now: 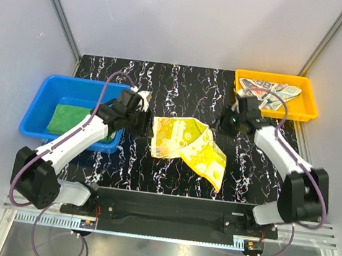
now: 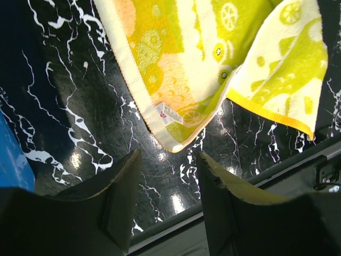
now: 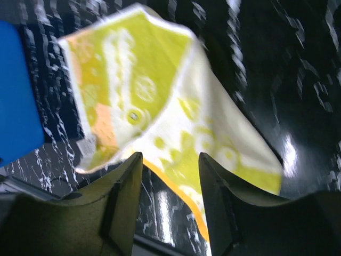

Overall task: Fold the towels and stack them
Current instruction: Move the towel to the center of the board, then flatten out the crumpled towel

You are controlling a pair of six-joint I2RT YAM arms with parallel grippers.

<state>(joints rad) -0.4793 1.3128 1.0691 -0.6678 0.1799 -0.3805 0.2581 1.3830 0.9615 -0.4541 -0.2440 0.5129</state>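
Yellow towel [image 1: 187,145], crumpled, centre frame on marbled black surface [image 1: 183,82].
We see terry pile, a white tag [image 2: 171,113], print unreadable; left fingers [image 2: 118,194] and right fingers [image 3: 123,194] spread, empty.

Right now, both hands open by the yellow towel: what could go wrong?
1. The yellow towel lies skewed with a flap doubled over; the left hand, open near its labelled corner, may pinch only one layer and fold it crooked.
2. The right hand is open over the opposite side; uneven pulls could drag the towel further off square.
3. The left arm crosses the blue bin at its corner and might nudge it.
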